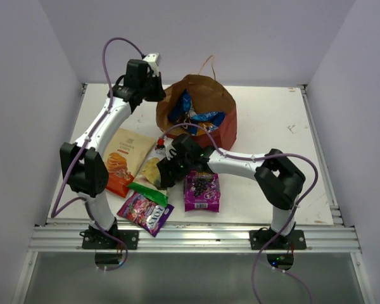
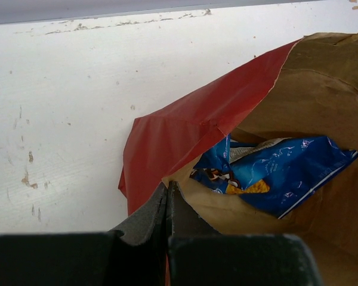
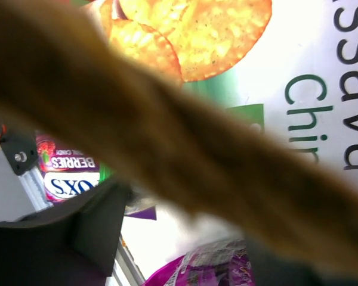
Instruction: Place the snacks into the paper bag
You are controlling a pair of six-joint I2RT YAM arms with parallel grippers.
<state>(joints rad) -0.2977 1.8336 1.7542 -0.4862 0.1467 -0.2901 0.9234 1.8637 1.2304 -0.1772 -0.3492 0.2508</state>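
Blurred brown strand (image 3: 167, 137) crosses the right wrist lens. Right gripper (image 1: 166, 170), jaws spread, hangs over the cassava chip packet (image 3: 298, 89), near the paper bag (image 2: 185, 131). It should probably grip the packet's edge, clear of that strand. Left gripper (image 2: 167, 202) pinches the bag's rim.

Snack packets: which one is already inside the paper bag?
The blue snack packet; it lies inside the paper bag, while the beige-orange packet, green-white packet and two purple packets lie outside on the table.
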